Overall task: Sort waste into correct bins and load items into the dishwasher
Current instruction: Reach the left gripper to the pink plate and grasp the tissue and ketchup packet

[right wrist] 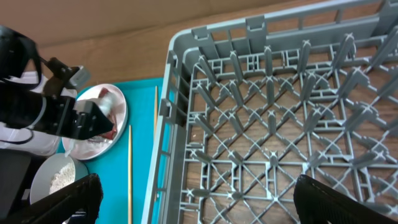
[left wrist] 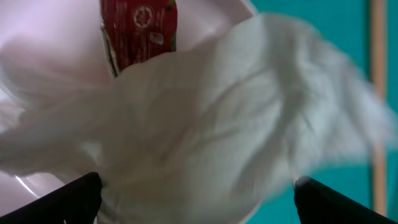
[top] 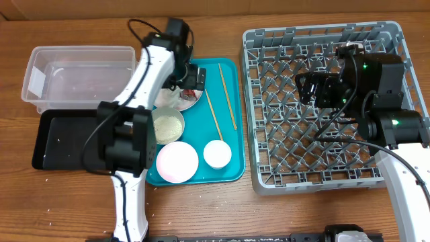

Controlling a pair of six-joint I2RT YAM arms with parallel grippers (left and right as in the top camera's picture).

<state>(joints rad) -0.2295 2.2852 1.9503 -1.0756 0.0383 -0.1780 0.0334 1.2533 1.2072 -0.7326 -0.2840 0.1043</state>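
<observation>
Crumpled napkin (left wrist: pixel 205 124) lies between the left tool's (left wrist: pixel 198 196) wide-spread fingers on the white plate (left wrist: pixel 37 43), beside a wrapper (left wrist: pixel 140 31)

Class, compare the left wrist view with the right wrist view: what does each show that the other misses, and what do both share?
Left wrist only: the creases of the crumpled white paper napkin and the print on the small red wrapper, close up between the left gripper's open fingers. Right wrist only: the large grey plastic dish rack and the grey-green bowl holding pale crumbs. Both: the teal tray, a thin wooden chopstick and the white round plate.
</observation>
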